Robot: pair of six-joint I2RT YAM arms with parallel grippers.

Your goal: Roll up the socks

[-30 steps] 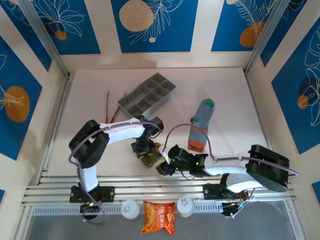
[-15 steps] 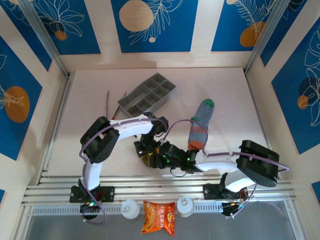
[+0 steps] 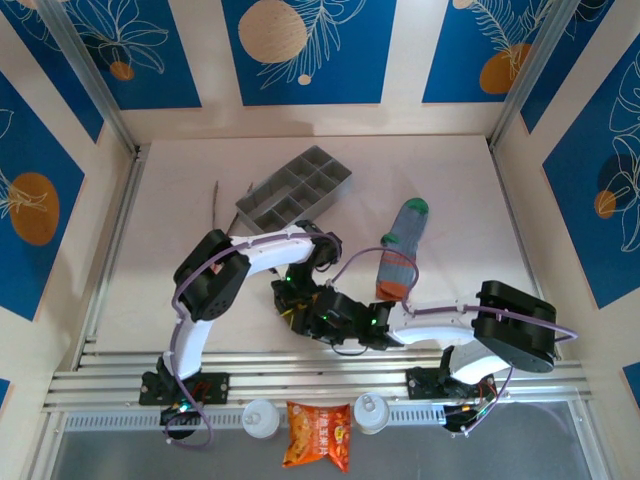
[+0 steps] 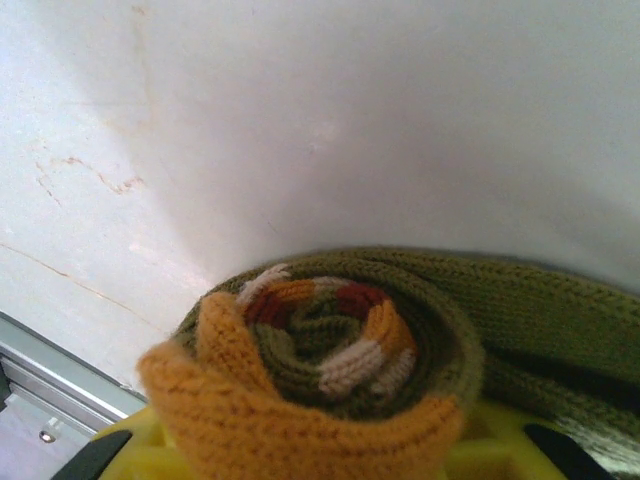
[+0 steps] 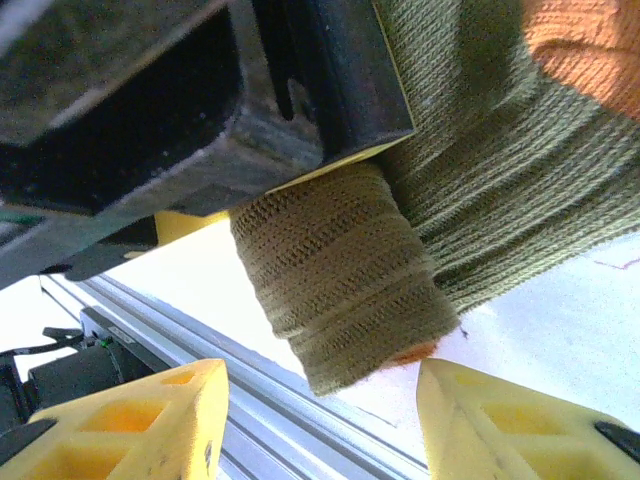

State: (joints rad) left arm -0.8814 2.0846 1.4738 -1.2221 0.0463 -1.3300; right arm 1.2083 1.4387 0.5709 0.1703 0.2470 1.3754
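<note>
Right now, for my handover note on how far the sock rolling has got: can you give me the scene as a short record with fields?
olive sock: mostly rolled into a spiral, a stretch not yet rolled
left gripper: shut on the roll
right gripper: open, fingers on either side of the roll's end, not touching it
grey-blue sock: flat and unrolled on the table, apart from both grippers
grey tray: farther back, left of the grey-blue sock
stage: first sock partly rolled, second not begun

Olive sock roll (image 4: 330, 340) cropped by bottom edge, near rim blurred.
</note>
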